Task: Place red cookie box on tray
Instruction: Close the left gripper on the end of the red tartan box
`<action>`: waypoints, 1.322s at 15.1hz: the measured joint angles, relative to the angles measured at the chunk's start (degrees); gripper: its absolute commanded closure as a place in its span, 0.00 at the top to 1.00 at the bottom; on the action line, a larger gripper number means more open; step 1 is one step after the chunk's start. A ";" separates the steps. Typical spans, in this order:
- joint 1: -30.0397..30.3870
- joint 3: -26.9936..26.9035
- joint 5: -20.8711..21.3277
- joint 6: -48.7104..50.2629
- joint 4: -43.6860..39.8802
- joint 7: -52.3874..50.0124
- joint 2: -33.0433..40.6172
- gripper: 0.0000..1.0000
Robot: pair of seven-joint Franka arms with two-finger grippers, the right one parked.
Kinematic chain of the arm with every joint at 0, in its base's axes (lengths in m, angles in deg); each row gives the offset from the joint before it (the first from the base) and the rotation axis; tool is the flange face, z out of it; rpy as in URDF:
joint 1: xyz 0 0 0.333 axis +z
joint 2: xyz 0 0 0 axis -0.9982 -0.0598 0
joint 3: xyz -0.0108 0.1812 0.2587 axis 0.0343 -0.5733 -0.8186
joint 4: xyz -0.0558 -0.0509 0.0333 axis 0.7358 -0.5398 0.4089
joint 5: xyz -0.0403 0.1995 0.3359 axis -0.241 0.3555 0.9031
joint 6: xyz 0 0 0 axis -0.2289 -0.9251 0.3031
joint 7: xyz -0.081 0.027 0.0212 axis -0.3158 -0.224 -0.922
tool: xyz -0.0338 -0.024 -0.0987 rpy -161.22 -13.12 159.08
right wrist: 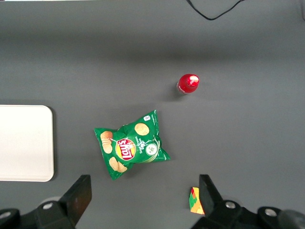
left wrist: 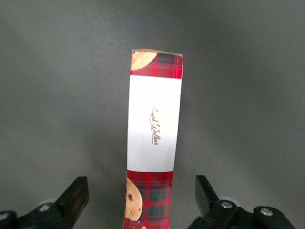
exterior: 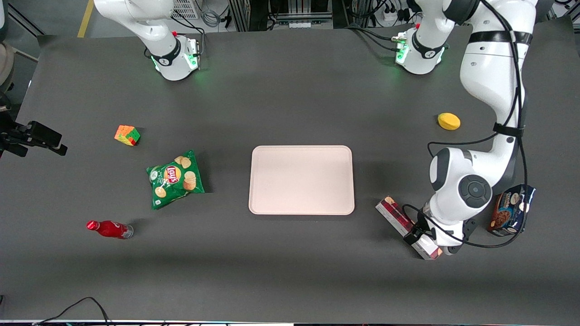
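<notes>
The gripper [left wrist: 142, 193] hangs low over the box [left wrist: 153, 138], its fingers [left wrist: 76, 196] spread wide on either side of the carton with clear worktop showing between each finger and the cardboard, so nothing is gripped yet. The box lies flat on the worktop [exterior: 290, 280], aslant, near the working arm's end and nearer the front camera than most else; one end points toward the tray [exterior: 301, 179], which sits close by but apart from it and holds nothing. By that, the task looks barely begun: the approach is made, while the closing, the lift, the carry and the set-down are all left.

The worktop is a plain dark grey mat. Just beside the arm stands a blue packet [exterior: 511, 210]. Farther off lie a chip bag [exterior: 174, 179], a red bottle [exterior: 108, 229], a puzzle cube [exterior: 127, 135] and a yellow piece [exterior: 448, 121]. Farthest are the arm bases [exterior: 419, 54] and tangled cables.
</notes>
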 measured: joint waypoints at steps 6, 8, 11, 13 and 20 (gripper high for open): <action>-0.73 0.01 0.07 -2.82 -0.29 -0.11 -2.88 0.54; -0.73 0.00 0.07 -2.82 -0.50 -0.15 -2.88 0.41; -0.73 -0.03 0.07 -2.81 -0.77 -0.15 -2.88 0.18; -0.73 -0.05 0.07 -2.81 -0.95 -0.15 -2.88 0.08; -0.71 -0.13 0.30 2.20 -3.26 6.44 -0.74 0.05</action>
